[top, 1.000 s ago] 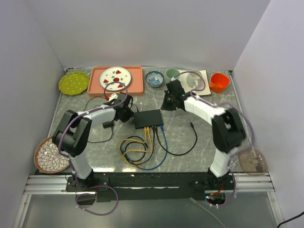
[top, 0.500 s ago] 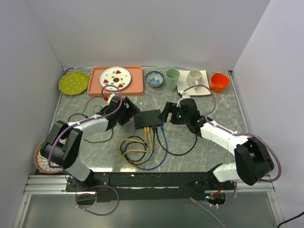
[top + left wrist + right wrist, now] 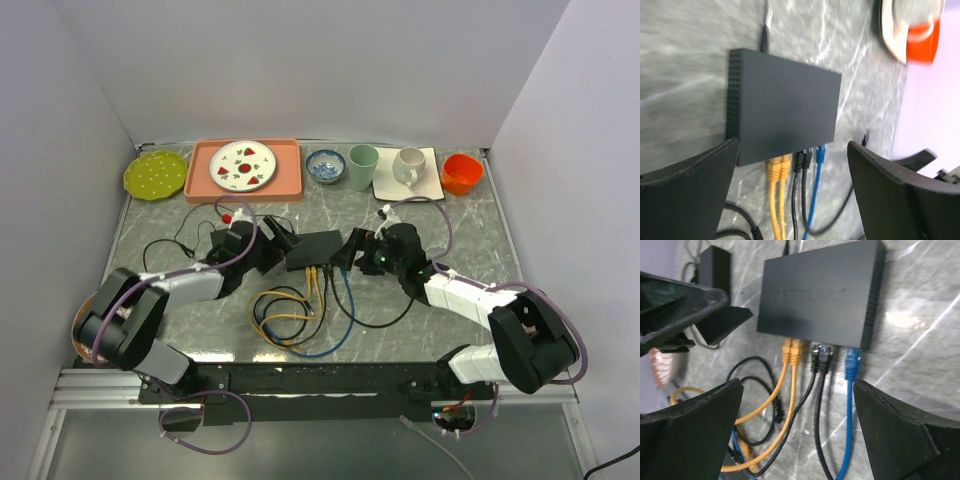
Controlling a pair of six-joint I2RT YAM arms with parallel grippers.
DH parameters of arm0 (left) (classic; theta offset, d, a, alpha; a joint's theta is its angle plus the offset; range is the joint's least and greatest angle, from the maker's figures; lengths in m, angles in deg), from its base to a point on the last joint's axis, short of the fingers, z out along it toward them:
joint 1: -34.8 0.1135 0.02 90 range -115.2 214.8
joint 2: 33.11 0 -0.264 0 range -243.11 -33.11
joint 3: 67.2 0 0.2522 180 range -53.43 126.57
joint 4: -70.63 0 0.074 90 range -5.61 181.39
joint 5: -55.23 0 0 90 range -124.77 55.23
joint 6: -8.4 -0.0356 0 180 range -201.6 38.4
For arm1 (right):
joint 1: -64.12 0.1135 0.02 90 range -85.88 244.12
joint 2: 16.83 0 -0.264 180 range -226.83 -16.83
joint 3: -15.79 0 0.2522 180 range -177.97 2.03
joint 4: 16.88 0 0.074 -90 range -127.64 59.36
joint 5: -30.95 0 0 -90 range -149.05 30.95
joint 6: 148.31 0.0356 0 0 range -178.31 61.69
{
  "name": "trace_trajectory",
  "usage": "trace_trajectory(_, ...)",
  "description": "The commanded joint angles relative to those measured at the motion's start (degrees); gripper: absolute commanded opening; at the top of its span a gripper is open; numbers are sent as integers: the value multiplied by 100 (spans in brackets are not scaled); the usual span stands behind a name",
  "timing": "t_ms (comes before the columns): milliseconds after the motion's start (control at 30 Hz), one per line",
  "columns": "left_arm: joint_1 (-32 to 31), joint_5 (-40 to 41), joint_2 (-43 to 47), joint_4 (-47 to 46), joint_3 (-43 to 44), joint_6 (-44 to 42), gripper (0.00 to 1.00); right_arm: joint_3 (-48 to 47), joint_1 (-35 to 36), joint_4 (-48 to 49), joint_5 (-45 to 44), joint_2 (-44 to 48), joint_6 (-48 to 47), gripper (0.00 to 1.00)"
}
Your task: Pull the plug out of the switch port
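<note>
Black switch point(image 3: 312, 250) lies mid-table between my arms, its plugs point(image 3: 820, 354) all seated along the near edge. My left gripper point(image 3: 792, 147) and right gripper point(image 3: 797, 385) both gape, holding nothing. I'm lining up the approach. Next, I judge, I must steady the switch and pinch one of them squarely.

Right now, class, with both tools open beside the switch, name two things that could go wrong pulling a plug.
1. The yellow plugs, black plugs and blue plug sit packed together; the open right tool could catch two.
2. The left tool is open too, so the switch may slide when pulled.
</note>
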Motion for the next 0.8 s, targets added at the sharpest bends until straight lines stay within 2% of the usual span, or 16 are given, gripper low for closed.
trace_trajectory(0, -343, 1426, 864, -295, -299, 273, 96, 210, -87, 1125, 622, -58, 453, 100)
trace_trajectory(67, -589, 2373, 1102, 563, 17, -43, 96, 175, -87, 1134, 631, -146, 349, 100)
trace_trajectory(100, -607, 2527, 1137, 716, 105, -123, 96, 192, -87, 1169, 484, -147, 348, 99)
trace_trajectory(167, -608, 2563, 1138, 1007, 316, -307, 96, 219, -131, 864, 176, -121, 453, 99)
trace_trajectory(267, -616, 1880, 805, 1087, 720, -816, 99, 219, -341, 808, 332, -182, 401, 95)
trace_trajectory(300, -616, 1330, 691, 913, 773, -922, 96, 271, -394, 992, 350, -165, 427, 87)
trace_trajectory(333, -625, 1141, 498, 772, 774, -949, 87, 437, -447, 1089, 307, -138, 462, 82)
trace_trajectory(367, -643, 922, 409, 545, 722, -932, 83, 517, -482, 1203, 271, -68, 567, 77)
trace_trajectory(400, -660, 763, 347, 159, 660, -923, 79, 570, -517, 1213, 236, -50, 585, 63)
trace_trajectory(500, -695, 551, 31, 50, 607, -765, 64, 413, -570, 618, -1, -94, 471, 32)
trace_trajectory(667, -739, 428, -505, 15, 782, -590, 62, 167, -719, 291, -281, -496, 681, 26)
trace_trajectory(700, -739, 428, -576, 32, 826, -563, 62, -8, -737, 212, -326, -629, 760, 20)
trace_trajectory(767, -739, 428, -769, 225, 1028, -519, 61, -193, -781, 80, -362, -1023, 928, 15)
